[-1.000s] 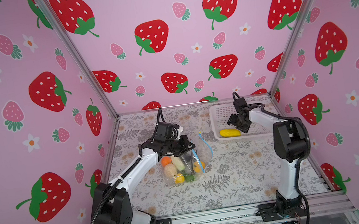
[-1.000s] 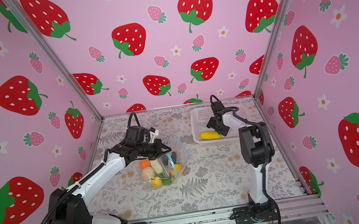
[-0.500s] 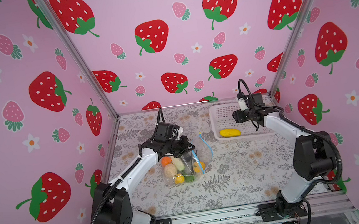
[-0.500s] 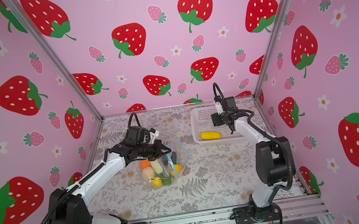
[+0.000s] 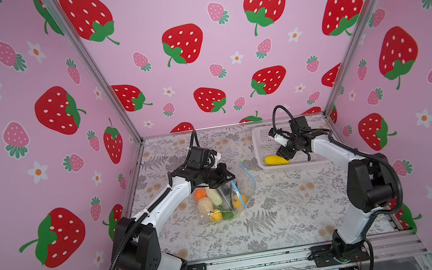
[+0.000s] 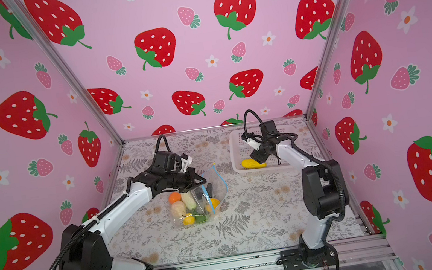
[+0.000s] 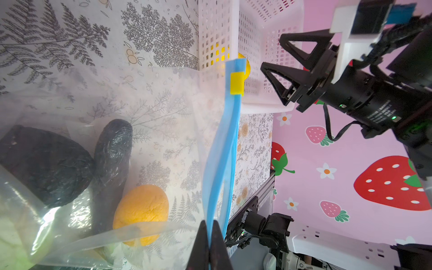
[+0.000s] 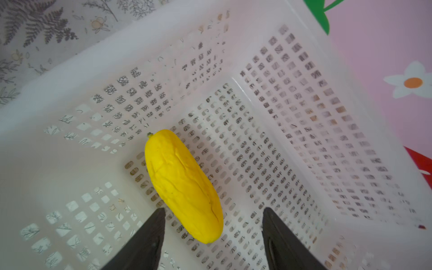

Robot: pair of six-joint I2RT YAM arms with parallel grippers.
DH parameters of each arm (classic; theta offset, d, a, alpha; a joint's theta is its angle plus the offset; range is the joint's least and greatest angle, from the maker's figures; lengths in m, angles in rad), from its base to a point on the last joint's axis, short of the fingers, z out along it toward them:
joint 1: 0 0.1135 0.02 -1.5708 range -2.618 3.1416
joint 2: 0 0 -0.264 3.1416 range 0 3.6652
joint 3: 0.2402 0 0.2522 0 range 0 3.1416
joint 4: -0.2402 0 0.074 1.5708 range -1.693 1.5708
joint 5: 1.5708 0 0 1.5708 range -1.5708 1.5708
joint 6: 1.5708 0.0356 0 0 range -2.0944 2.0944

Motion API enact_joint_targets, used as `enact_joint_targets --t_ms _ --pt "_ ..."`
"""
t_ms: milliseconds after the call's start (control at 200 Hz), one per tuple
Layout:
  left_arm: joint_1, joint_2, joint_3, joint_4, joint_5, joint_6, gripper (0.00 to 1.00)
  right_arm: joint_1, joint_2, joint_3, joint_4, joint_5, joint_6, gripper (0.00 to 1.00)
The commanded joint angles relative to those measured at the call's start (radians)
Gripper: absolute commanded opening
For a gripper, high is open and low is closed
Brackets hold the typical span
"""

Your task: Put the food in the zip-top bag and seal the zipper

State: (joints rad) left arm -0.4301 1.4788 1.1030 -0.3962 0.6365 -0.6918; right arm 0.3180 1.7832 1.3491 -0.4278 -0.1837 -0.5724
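**Top views:** The zip-top bag sits mid-table on the leafy table. Most of the food is inside it: orange, white, beige, yellow & green bits. The left gripper holds the bag's top edge up. At the back right is a white basket w/ one yellow toy in it. The right gripper hangs just over one end of that toy. Both top views show this.

**Left wrist view:** The left gripper's fingers are squeezed tight on the blue zipper, near one end. The little yellow slider tab is way up at the other end. The two blue sides pull apart near the fingers, so the bag looks open, not sealed. A black toy & an orange-yellow toy show thru the plastic. Past the bag, the right gripper is over the basket w/ jaws apart.

**Right wrist view:** The right gripper's fingers are spread wide & hold nothing. The yellow toy lies flat on the basket floor, its near end between them & closer to one finger. Can't tell if it touches.

**Step:** Prob. grabbing the last food. Nxt move needs the right gripper to dip a bit, squeeze the toy, lift it over the basket wall & drop it in the bag mouth. The left gripper must keep that mouth open. The tab gets slid along after.
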Motion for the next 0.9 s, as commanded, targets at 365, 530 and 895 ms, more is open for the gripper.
enact_joint_targets --t_ms 365,530,895 --pt "-0.003 -0.003 0.025 -0.009 0.005 0.004 0.00 0.065 0.180 0.097 -0.089 -0.016 -0.097 0.68" --pt "-0.002 -0.012 0.018 -0.003 0.001 -0.002 0.00 0.072 0.239 0.127 -0.082 0.042 -0.098 0.67" --pt "-0.012 0.001 0.017 -0.001 -0.006 -0.009 0.00 0.070 0.284 0.194 -0.091 0.055 -0.080 0.49"
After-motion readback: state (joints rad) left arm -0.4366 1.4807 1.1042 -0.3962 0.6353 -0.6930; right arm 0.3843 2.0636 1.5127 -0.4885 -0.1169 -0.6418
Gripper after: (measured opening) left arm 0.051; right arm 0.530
